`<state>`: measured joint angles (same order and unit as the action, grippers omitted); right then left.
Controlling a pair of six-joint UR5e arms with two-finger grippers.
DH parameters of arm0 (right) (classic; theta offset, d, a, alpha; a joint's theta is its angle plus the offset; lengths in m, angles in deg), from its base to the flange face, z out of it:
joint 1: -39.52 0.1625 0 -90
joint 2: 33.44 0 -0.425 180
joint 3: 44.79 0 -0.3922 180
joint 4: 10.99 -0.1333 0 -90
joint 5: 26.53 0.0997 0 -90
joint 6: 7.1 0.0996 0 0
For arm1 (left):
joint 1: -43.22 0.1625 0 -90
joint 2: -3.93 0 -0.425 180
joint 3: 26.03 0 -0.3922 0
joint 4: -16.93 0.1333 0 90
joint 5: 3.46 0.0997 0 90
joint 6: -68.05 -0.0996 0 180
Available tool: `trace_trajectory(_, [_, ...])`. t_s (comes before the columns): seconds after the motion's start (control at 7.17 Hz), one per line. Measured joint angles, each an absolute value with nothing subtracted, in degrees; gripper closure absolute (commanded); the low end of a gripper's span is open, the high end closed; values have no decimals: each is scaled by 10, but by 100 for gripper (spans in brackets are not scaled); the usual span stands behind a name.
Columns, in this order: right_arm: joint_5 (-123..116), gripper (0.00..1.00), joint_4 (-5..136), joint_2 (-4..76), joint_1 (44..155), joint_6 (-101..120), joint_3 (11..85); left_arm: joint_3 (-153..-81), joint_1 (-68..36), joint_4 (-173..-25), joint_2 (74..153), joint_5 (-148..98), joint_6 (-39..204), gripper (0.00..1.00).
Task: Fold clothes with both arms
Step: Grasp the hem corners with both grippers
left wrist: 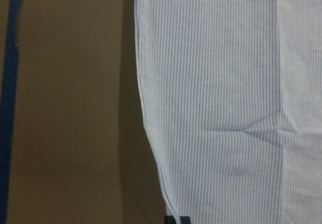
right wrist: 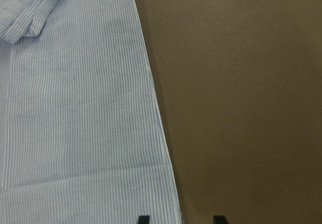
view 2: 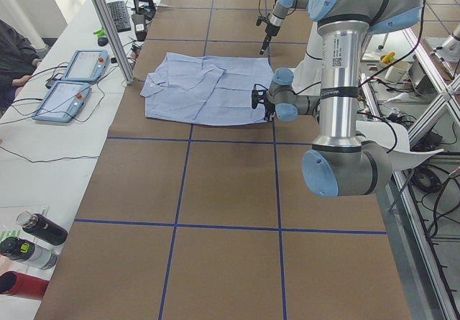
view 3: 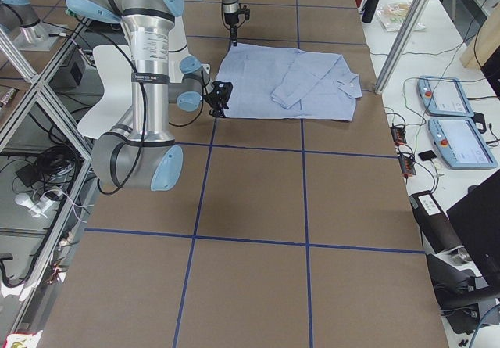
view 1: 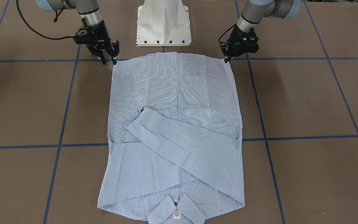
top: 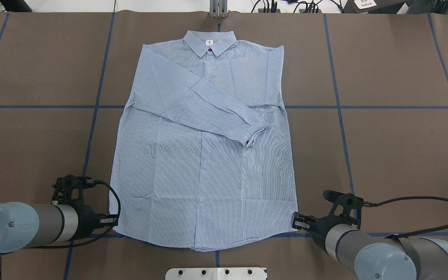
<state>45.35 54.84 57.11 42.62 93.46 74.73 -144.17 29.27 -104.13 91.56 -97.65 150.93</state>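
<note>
The light blue striped shirt [view 1: 176,124] lies flat on the brown table, collar [top: 209,42] at the far end, hem towards the robot, with a sleeve [top: 200,103] folded slantwise across its front. My left gripper [view 1: 227,58] sits at the hem's left corner [top: 114,227]. In the left wrist view its fingertips [left wrist: 176,219] are together on the shirt's edge [left wrist: 151,133], so it is shut on the shirt. My right gripper [view 1: 110,60] stands open at the hem's right corner [top: 294,227]. Its two tips [right wrist: 143,218] straddle the shirt's side edge [right wrist: 161,148].
The white pedestal base [view 1: 164,28] stands just behind the hem between the arms. Blue tape lines [top: 336,107] cross the brown table. Two control tablets [view 2: 72,83], bottles [view 2: 32,241] and a seated person's sleeve [view 2: 11,47] are on the white side bench.
</note>
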Motion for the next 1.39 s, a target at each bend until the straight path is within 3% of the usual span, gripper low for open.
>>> trace_trajectory(0.56, [422, 58, 553, 551, 395, 947, 727, -1443, 295, -1041, 915, -976, 1509, 100])
trace_trajectory(1.39, [416, 88, 555, 542, 387, 948, 727, -1444, 295, -1041, 916, -977, 1509, 100])
